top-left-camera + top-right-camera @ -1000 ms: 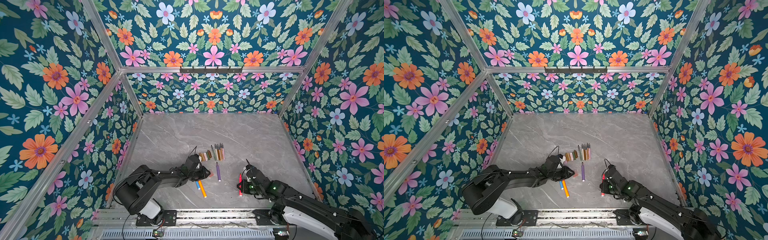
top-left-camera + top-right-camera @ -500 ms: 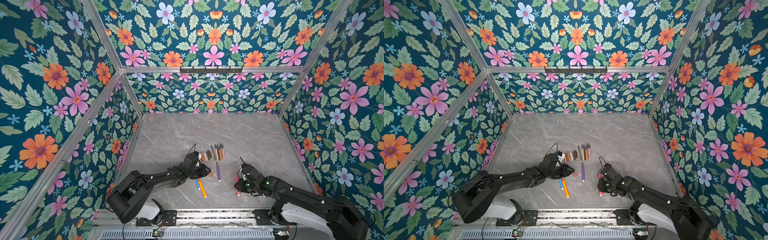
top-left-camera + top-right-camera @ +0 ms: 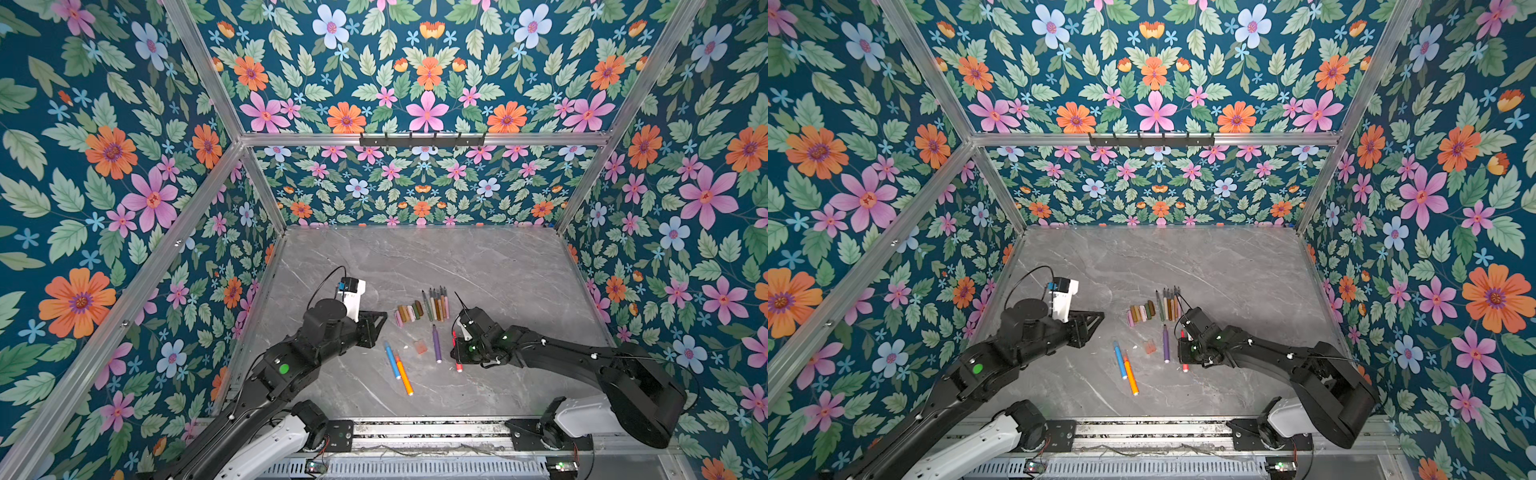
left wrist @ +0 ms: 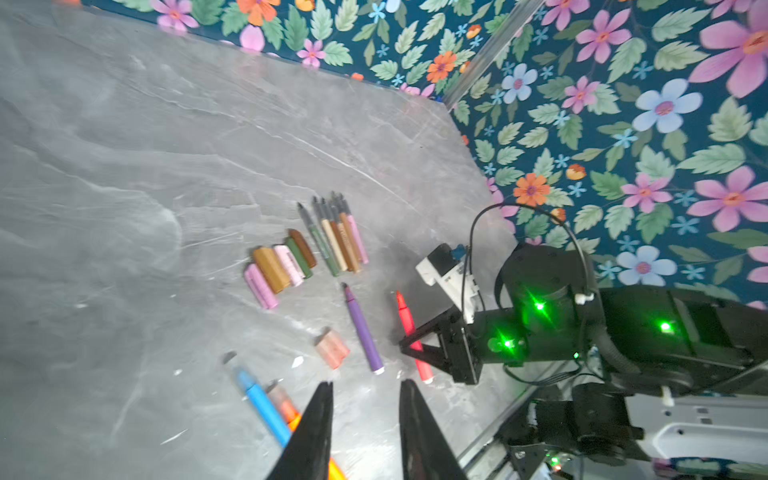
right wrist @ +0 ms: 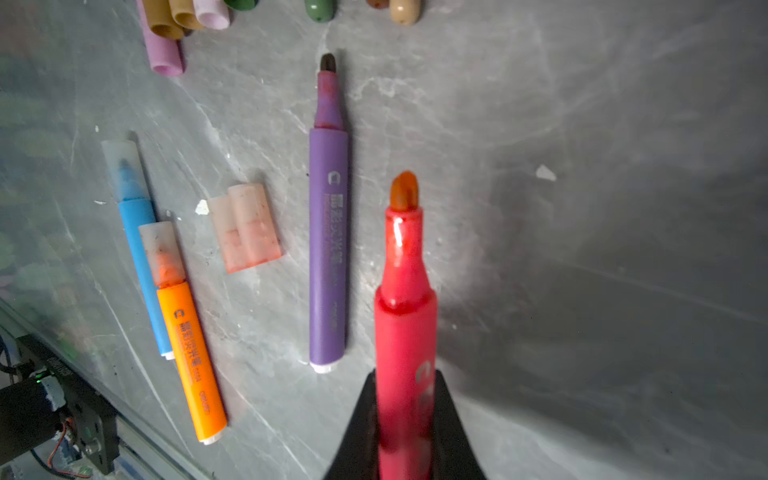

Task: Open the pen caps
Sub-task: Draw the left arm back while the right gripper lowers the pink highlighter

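A row of stubby pen caps (image 3: 408,311) (image 3: 1142,311) (image 4: 278,266) in pink, tan, olive and brown lies mid-table. Two translucent reddish-orange caps (image 3: 420,346) (image 4: 332,348) (image 5: 245,226) lie side by side nearer the front. My right gripper (image 5: 405,374) (image 3: 457,351) is shut on an uncapped red marker (image 5: 405,291) just above the table. An uncapped purple marker (image 3: 436,344) (image 5: 328,249) lies beside it. A blue marker (image 3: 390,359) (image 5: 139,249) and an orange marker (image 3: 404,377) (image 5: 191,357) both wear translucent caps. My left gripper (image 4: 365,384) (image 3: 380,322) is open and empty, left of the caps.
Several thin uncapped markers (image 3: 436,303) (image 4: 336,237) lie in a row just right of the stubby caps. Floral walls close in the grey marble table (image 3: 415,257) on three sides. A metal rail (image 3: 415,428) runs along the front edge.
My left gripper has drawn back to the left, away from the translucent caps, which now lie uncovered. My right gripper has shifted left and farther in with the red marker.
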Robot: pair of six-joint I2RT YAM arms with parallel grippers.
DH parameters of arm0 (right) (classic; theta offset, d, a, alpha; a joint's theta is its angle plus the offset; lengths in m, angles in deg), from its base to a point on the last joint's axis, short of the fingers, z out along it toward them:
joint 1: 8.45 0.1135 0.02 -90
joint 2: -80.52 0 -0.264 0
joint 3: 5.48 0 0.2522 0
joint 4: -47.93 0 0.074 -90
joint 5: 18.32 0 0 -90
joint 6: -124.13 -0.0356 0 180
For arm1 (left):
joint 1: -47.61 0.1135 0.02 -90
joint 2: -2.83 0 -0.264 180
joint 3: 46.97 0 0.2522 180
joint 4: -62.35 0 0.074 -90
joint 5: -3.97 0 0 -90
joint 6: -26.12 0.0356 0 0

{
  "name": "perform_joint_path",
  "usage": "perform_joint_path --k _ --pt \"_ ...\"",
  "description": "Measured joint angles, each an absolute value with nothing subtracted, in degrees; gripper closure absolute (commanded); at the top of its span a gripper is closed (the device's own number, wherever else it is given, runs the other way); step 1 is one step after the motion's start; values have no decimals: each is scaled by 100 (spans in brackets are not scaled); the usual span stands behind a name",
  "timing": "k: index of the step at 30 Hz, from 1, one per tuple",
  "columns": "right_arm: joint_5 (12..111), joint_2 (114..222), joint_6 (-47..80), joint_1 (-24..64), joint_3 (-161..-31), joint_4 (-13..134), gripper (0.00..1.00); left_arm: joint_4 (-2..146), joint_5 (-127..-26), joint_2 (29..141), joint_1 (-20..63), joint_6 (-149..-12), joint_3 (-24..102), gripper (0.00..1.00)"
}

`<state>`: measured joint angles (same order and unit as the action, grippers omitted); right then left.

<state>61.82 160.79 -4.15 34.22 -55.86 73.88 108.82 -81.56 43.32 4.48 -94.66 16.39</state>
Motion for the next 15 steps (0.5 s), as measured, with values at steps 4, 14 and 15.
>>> perform_joint_path --k 4,14,15 --pt "6129 16319 -310 3363 -5708 7298 99 11645 -8482 3925 448 -9134 1788 69" --pt "5668 16949 -146 3077 -6023 7112 91 11855 -8571 3595 579 -8926 1523 69" --pt "5622 16990 -133 3077 -6047 7077 90 11853 -8569 3617 594 -8924 1514 69"
